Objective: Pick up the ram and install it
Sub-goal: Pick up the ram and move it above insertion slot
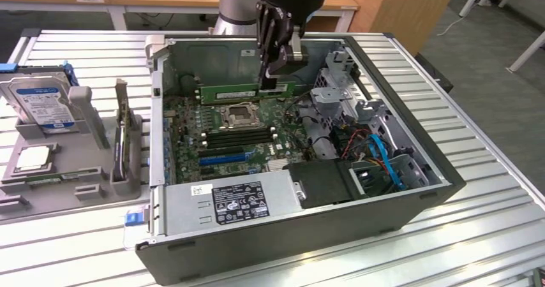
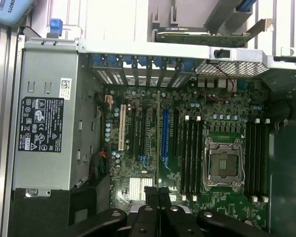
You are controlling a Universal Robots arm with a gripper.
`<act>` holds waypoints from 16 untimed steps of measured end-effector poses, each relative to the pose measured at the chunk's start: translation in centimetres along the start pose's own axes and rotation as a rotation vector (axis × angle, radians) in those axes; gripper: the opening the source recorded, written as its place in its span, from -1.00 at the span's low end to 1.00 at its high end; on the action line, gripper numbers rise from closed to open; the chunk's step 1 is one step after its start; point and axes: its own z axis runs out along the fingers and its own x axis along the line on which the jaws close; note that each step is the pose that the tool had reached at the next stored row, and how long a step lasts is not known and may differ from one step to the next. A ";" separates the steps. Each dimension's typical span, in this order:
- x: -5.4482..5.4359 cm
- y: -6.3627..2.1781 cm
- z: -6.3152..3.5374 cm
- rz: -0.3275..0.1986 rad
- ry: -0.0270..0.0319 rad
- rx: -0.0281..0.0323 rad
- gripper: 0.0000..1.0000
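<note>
My gripper [image 1: 270, 83] hangs inside the open computer case [image 1: 409, 204], shut on the ram [image 1: 238, 94]. The ram is a long green stick, held level partway along its length above the motherboard [image 1: 183, 131], just behind the processor socket [image 1: 238, 113]. The black memory slots [image 1: 242, 135] lie below and in front of it. In the wrist view the ram [image 2: 158, 138] shows edge-on as a thin line running out from my gripper [image 2: 158, 191]. It hangs over the board between the expansion slots [image 2: 165, 133] and the memory slots [image 2: 192, 153].
A grey tray [image 1: 17, 201] at the exterior view's left holds a hard drive [image 1: 43, 102], a square processor chip [image 1: 34, 157] and an upright card [image 1: 126, 131]. Inside the case are the power supply [image 1: 230, 201], blue cables [image 1: 387, 162] and a grey drive cage [image 1: 341, 76].
</note>
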 end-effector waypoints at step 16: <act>-1.4 -0.04 0.10 0.000 -0.0018 0.0002 -0.77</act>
